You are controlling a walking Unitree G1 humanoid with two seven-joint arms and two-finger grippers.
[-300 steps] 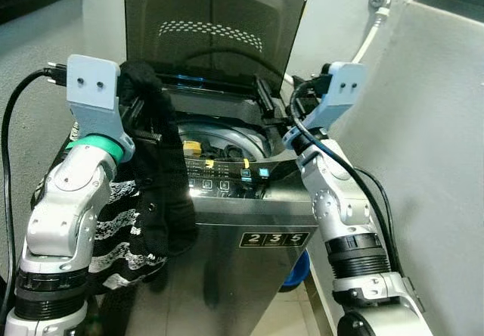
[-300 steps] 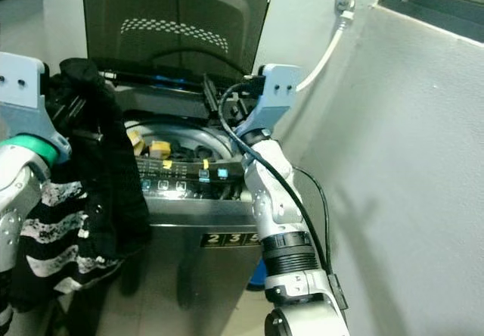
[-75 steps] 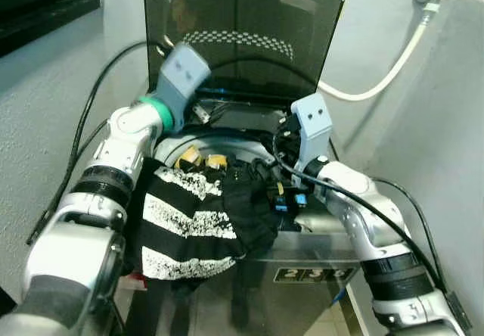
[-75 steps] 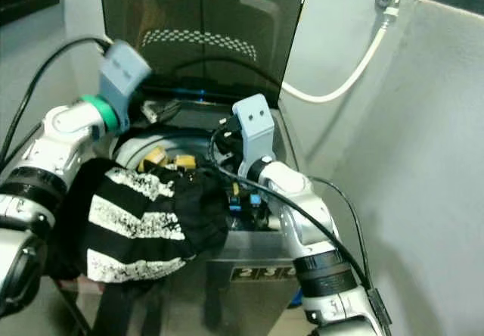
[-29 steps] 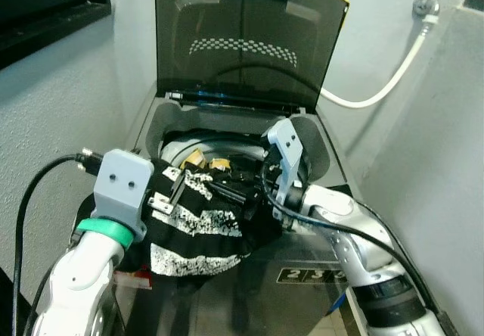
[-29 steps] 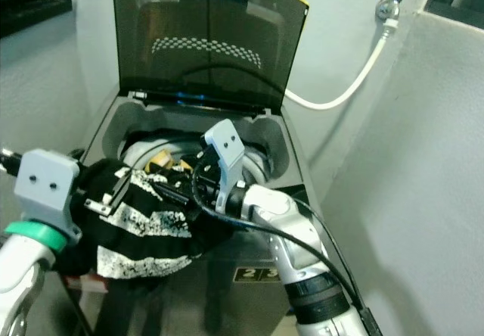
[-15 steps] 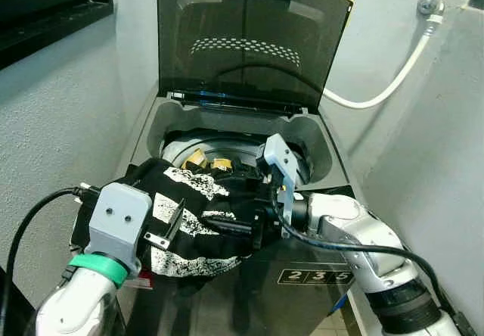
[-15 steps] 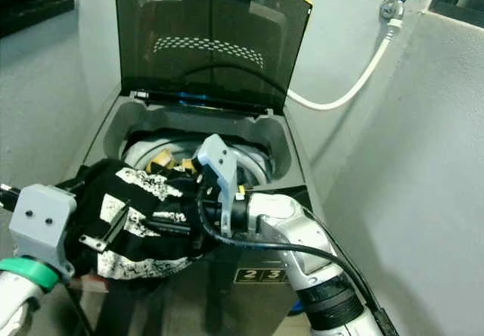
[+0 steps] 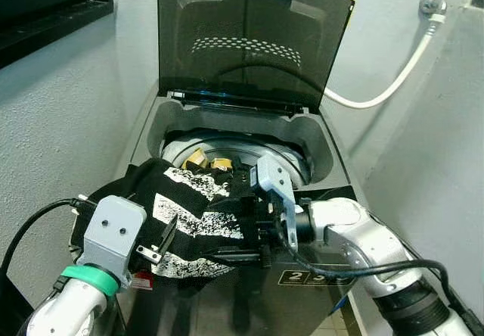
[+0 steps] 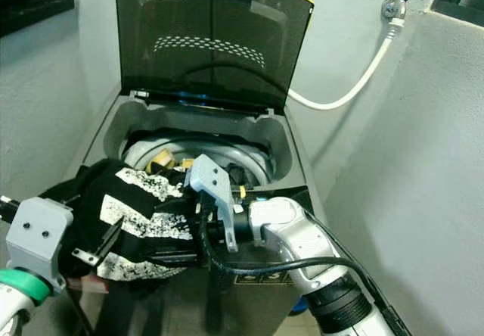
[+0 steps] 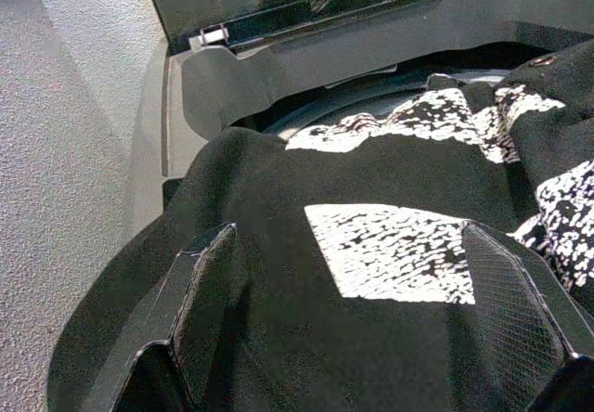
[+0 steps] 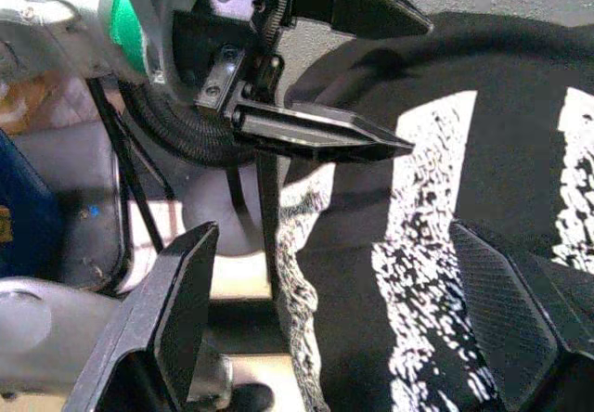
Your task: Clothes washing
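While the striped garment still drapes the washer rim, we note right gripper dropped lower vs 0.5 s ago, left gripper beside it, both spread wide, holding nothing.

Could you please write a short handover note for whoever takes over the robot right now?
Left hand: open, empty, at the near left edge of the black-and-white garment.
Right hand: open, empty, reaching across the garment toward the left hand.
Garment: draped over the front left rim of the washing machine, partly over the drum opening, partly hanging down the front. Neither hand grips it.
Lid: up. Other laundry lies in the drum.
Done: garment brought to the machine.
Left: push or lift it fully into the drum, then close the lid.
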